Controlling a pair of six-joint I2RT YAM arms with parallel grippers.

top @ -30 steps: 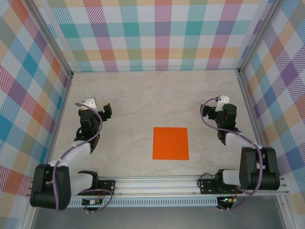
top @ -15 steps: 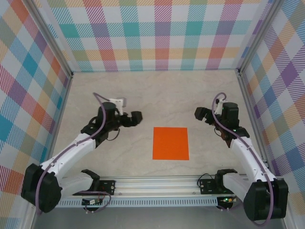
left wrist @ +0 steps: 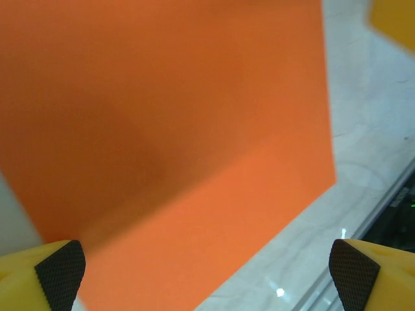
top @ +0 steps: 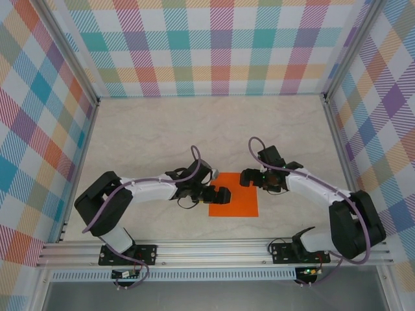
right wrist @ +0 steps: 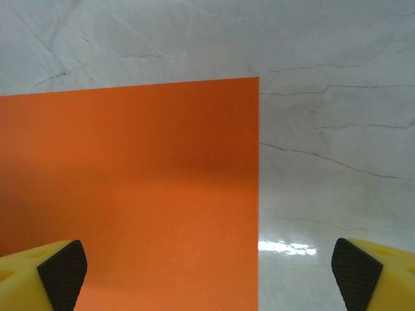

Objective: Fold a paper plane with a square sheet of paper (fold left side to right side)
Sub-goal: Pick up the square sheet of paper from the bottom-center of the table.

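- Left claw [top: 219, 195] released, over left edge of flat square bright orange paper sheet [top: 237, 202].
- Right claw [top: 248, 178] also released, over its far right corner.

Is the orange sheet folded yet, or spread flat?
Spread flat, unfolded: the square sheet of paper lies as one layer, edges straight, no crease in either wrist view.

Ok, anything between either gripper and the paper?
Nothing visible. The paper lies flat on the table, with the left gripper over its left side and the right gripper over its far edge, jaws open.
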